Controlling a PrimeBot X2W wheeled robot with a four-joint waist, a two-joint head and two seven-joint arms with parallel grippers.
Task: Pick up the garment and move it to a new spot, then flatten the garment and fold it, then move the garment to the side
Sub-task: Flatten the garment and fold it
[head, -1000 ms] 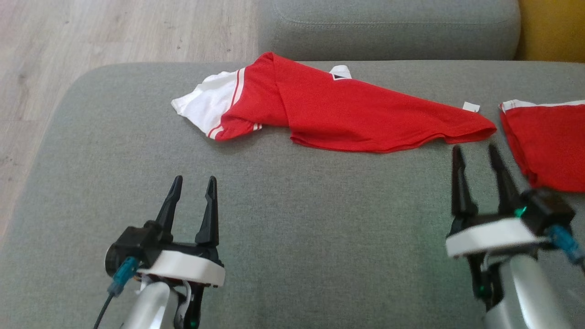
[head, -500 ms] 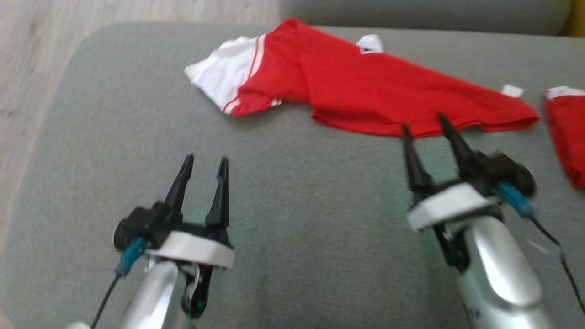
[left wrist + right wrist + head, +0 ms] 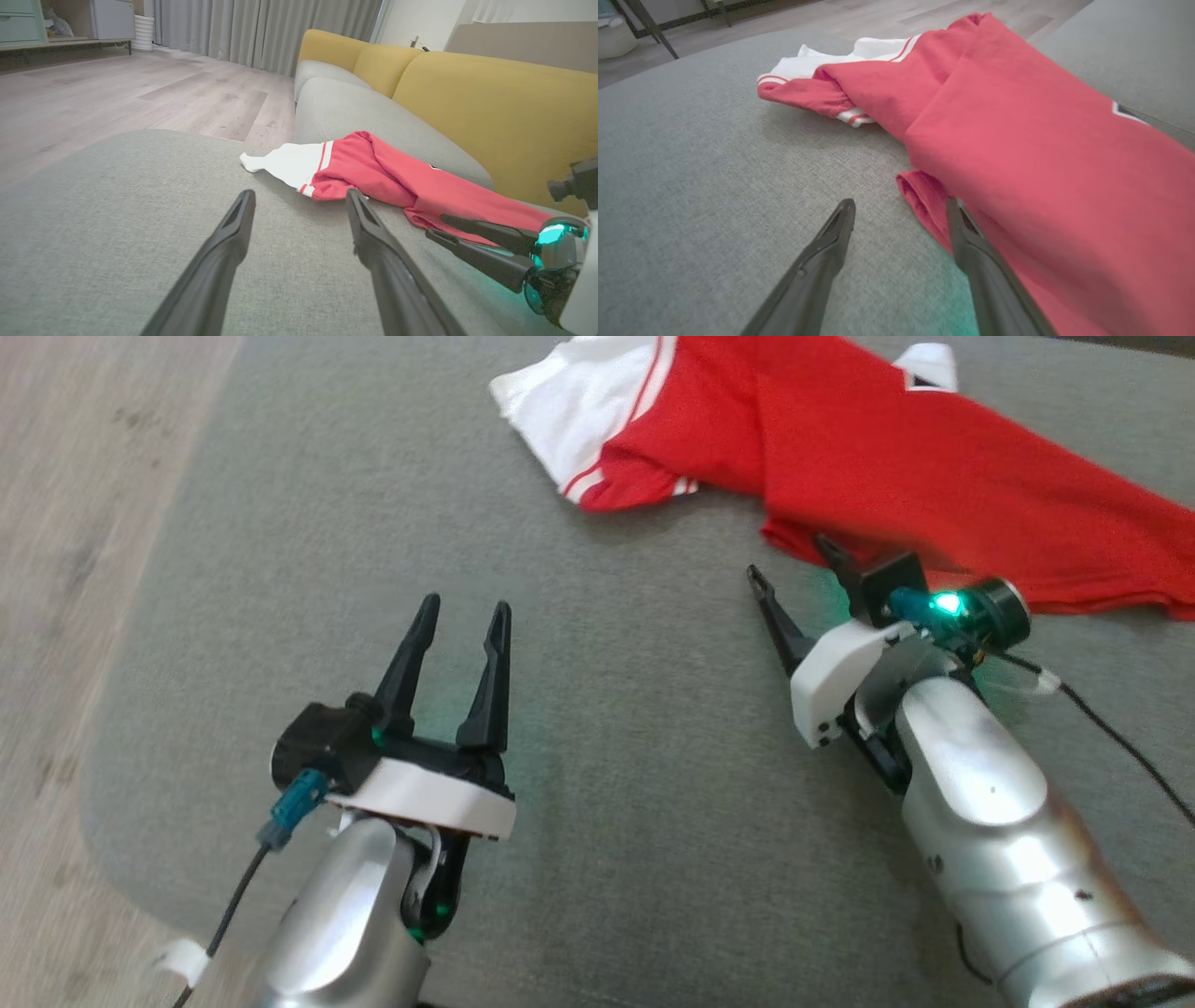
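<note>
Since the earlier frame the right hand [image 3: 789, 560] has advanced across the cushion [image 3: 607, 784] to the near edge of the garment [image 3: 887, 476] and rolled onto its side. The head camera has also dipped, so the garment's apparent shift is not its own.

Garment: a red shirt with a white sleeve [image 3: 289, 163], lying crumpled and partly doubled over at the far side of the cushion, not lifted.

Right hand: fingers apart, empty, one fingertip [image 3: 959, 219] just beside the folded hem [image 3: 920, 191], the other over bare cushion.

Left hand [image 3: 465, 616]: fingers apart, empty, well short of the garment, pointing toward the sleeve.

Step in hand, as judged: the reach for the first pick-up. The next move calls for bringing the hem between the right fingers and closing on cloth only, without pinching the cushion cover.
</note>
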